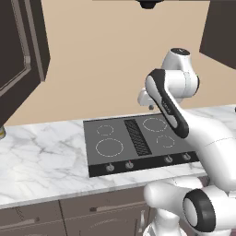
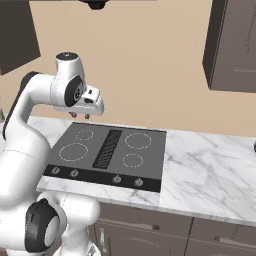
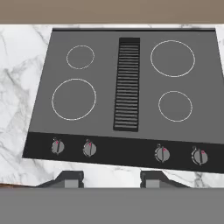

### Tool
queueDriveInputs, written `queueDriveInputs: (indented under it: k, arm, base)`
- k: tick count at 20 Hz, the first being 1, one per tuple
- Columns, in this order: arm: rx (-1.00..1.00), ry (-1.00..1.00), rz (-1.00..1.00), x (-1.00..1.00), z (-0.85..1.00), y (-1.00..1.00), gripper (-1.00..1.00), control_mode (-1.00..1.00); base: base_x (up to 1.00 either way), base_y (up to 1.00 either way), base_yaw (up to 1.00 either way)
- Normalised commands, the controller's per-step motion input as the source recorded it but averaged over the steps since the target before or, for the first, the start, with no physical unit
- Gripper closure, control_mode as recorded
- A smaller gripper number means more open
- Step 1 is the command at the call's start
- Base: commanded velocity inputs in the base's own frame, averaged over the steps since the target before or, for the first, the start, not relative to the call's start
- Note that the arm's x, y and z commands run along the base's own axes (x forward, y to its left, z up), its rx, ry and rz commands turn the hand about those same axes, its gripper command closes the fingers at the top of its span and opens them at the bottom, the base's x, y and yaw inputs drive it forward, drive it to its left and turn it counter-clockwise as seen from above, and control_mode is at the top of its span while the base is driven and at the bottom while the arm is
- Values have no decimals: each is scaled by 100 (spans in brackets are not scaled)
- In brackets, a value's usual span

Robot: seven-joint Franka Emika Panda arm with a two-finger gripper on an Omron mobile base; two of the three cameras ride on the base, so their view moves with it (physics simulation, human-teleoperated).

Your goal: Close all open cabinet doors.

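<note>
A dark grey-brown cabinet door (image 1: 16,60) with a recessed panel hangs at the upper left of the left base view, angled out from the wall as if swung open. More dark wall cabinets show at the upper right (image 2: 235,45) and upper left (image 2: 17,35) of the right base view; I cannot tell whether their doors are shut. My gripper (image 2: 80,116) hangs high over the front edge of the cooktop (image 3: 127,87), pointing down at it. Its fingertips (image 3: 70,178) stand wide apart with nothing between them. From the left the gripper (image 1: 150,107) shows beside the arm's elbow.
A white marble counter (image 1: 41,161) carries the black cooktop (image 1: 138,143) with several knobs along its front. Brown drawer fronts (image 1: 101,207) run below. A dark hood (image 1: 148,3) hangs above. The tan wall (image 2: 150,65) lies behind.
</note>
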Motion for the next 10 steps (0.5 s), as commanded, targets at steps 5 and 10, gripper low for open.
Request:
queueDriveInputs:
  k: [5,10]
  arm:
    - [0,-1,0,-57,-2,0,-100,-100]
    - [0,-9,-3,-100,0,-19,-100,-100]
  base:
    - [0,0,0]
    - [0,0,0]
